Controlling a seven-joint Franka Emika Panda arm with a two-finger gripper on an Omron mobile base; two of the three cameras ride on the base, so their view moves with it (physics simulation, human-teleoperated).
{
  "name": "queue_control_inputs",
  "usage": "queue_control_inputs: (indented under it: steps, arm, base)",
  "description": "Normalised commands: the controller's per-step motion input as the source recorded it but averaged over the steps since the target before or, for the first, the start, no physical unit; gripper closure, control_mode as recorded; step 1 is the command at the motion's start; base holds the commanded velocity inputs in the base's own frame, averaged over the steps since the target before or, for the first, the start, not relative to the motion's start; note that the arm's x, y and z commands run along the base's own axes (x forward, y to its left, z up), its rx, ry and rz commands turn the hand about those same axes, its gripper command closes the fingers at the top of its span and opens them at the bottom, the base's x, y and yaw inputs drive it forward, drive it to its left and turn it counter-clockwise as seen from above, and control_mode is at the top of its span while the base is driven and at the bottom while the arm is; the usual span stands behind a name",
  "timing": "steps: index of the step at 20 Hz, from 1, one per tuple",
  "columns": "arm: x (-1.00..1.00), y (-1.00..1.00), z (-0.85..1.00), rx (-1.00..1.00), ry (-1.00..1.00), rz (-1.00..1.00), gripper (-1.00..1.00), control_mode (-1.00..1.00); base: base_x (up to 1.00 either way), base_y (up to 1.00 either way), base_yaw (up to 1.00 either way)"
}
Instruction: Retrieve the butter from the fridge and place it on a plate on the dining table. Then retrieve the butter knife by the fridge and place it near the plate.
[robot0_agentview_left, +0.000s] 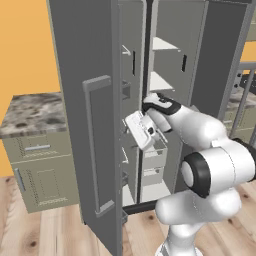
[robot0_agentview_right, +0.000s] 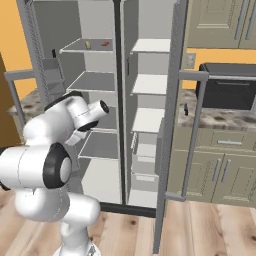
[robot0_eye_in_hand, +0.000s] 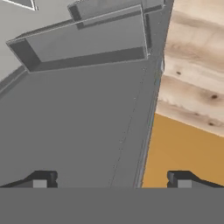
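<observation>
Fig.: fridge-retrieval step, reach phase. The tall dark grey two-door fridge (robot0_agentview_right: 120, 100) stands w/ both doors swung wide; the left door w/ its long vertical bar handle (robot0_agentview_left: 92, 145) fills the fore of the left base view. The white Franka arm w/ dark joints is bent toward the opening, hand at mid-shelf height. Two-finger gripper (robot0_eye_in_hand: 111, 179): jaws released, spread wide, nothing between the fingertips (robot0_eye_in_hand: 41, 180); the hand view looks along the inner face of a grey door w/ a shallow door bin (robot0_eye_in_hand: 83, 41), wood floor and orange wall past the door's edge.

Task item: a small pale yellow piece (robot0_agentview_right: 88, 45), judged to be the butter, sits on the top shelf of the left compartment (robot0_agentview_right: 87, 50), beside a small red item (robot0_agentview_right: 105, 44); too small to confirm shape. It is well above and apart from the hand.

Doing the step well (judgement): the hand now faces the door, not the shelves, so the wrist needs re-aiming into the left compartment and lifting to the top shelf. Approach should clear the shelf lip and the centre divider, keep jaws spread until they straddle the stick across its narrow side, then close gently, as butter-size items slip or tip easily. Avoid nudging the red item. Risk: elbow near the left door during the lift.

Black boxy microwave (robot0_agentview_right: 227, 87) on the marble-topped sage cabinet at right: not involved.
</observation>
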Motion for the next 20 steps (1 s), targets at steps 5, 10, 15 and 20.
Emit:
queue_control_inputs:
  steps: [5, 10, 15, 20]
  arm:
    - [0.26, 0.38, -0.24, 0.00, 0.00, 0.07, -1.00, -1.00]
    - [0.01, 0.39, -0.11, 0.00, 0.00, 0.05, -1.00, -1.00]
    - [-0.17, 0.24, -0.05, 0.00, 0.00, 0.01, -1.00, -1.00]
    - [-0.59, 0.41, -0.02, 0.00, 0.00, 0.00, -1.00, -1.00]
  base:
    - [0.00, 0.00, 0.00]
    - [0.00, 0.00, 0.00]
    - [0.00, 0.00, 0.00]
    - [0.00, 0.00, 0.00]
